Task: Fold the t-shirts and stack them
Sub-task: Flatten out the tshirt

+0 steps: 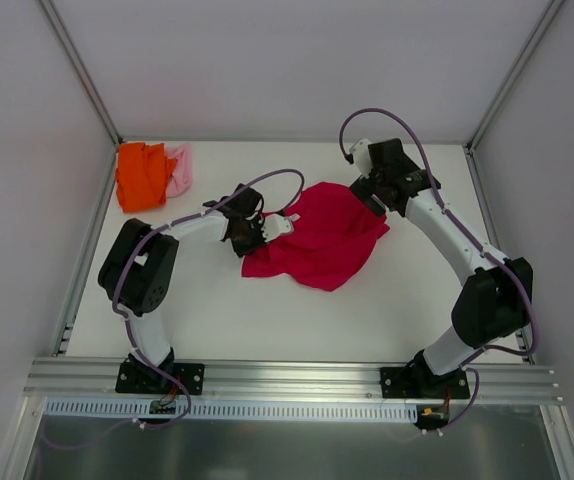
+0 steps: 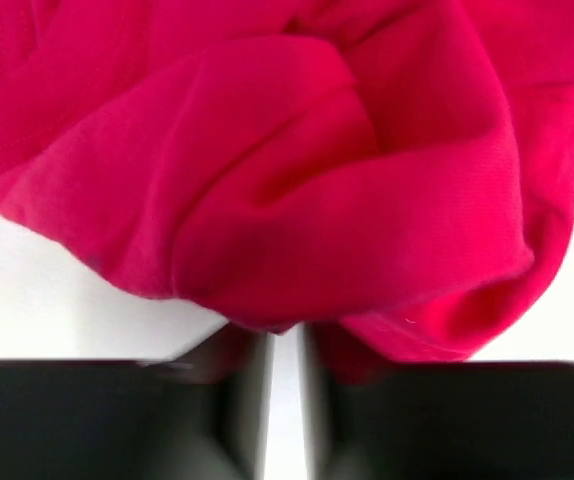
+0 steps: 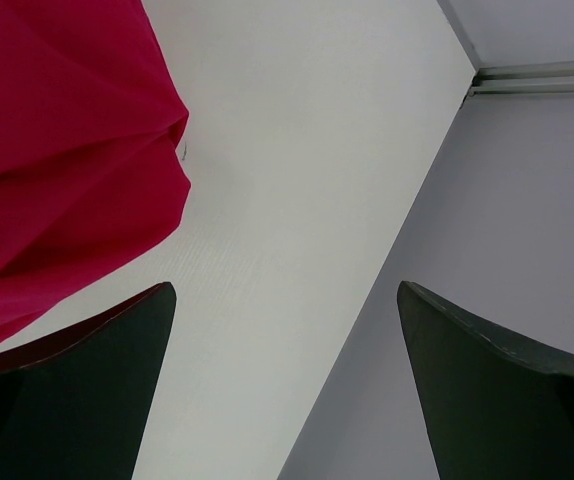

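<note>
A crimson-red t-shirt (image 1: 319,240) lies crumpled in the middle of the white table (image 1: 267,320). My left gripper (image 1: 267,228) is at its left edge. In the left wrist view the red t-shirt (image 2: 297,170) fills the upper part of the frame. The left gripper (image 2: 287,340) has blurred fingers drawn close with a slim gap, and a cloth fold lies at their tips. My right gripper (image 1: 372,197) hovers at the shirt's far right corner. Seen from its wrist, the right gripper (image 3: 287,290) is wide open over bare table, beside the red t-shirt (image 3: 57,150). An orange t-shirt (image 1: 142,176) and a pink t-shirt (image 1: 180,168) lie bunched at the far left corner.
White walls (image 1: 287,60) close the table at the back and both sides, with metal posts in the corners. The right wall (image 3: 507,200) rises close to the right gripper. An aluminium rail (image 1: 287,378) carrying both arm bases runs along the near edge.
</note>
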